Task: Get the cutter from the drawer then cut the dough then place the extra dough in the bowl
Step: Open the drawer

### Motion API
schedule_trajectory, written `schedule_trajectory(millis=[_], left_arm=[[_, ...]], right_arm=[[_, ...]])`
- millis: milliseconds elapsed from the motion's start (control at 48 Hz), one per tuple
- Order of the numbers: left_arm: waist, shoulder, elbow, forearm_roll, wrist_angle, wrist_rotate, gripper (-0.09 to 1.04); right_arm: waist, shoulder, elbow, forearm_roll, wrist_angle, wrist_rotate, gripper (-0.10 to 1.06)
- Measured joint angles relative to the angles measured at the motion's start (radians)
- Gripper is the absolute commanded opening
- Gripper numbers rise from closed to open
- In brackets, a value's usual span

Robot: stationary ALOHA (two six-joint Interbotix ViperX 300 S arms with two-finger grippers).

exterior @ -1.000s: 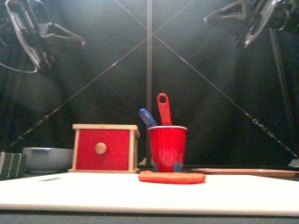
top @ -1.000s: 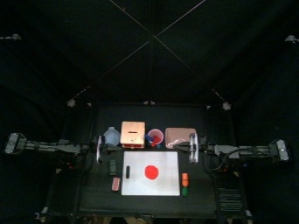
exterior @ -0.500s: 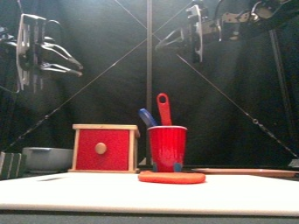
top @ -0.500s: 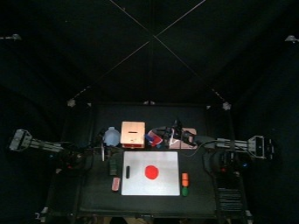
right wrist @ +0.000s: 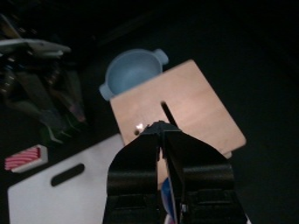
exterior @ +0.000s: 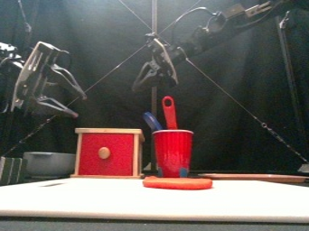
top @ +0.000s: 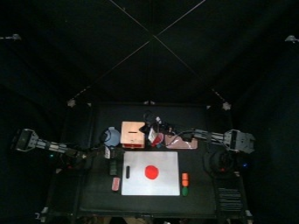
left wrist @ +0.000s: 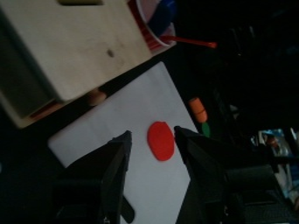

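Hanging aloft | left fingers (left wrist: 114,171) wide apart | right fingers (right wrist: 138,171) pressed together | bowl (exterior: 49,163) partly hidden behind box (exterior: 108,153)

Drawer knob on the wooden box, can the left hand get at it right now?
Probably yes: the left hand hangs open, up beside the box, and only bare white board lies in front of the knob.

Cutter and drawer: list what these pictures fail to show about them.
Cutter: seen in no view; the wooden box's shut red drawer front hides whatever is inside.
Drawer knob: front and left wrist views only; other views show only bare wood.
Toys beside the white board: top view, too small to identify.
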Motion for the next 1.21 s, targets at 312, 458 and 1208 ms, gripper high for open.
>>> schedule_trajectory(millis=[312,458,1208], left_arm=[[0.051,0.160,-0.081,-0.071,-0.002,0.000,0.82],[0.067,0.256,-0.132,-0.103,0.000,0.002,0.82],[0.100,0.407,-0.225,-0.175,0.006,0.002,0.82]], right_arm=[[-0.008,0.195,-0.233,-0.103,0.247,0.006,0.04],[-0.006,0.235,-0.282,-0.117,0.285,0.006,0.04],[-0.006,0.265,-0.296,-0.120,0.331,-0.002,0.04]])
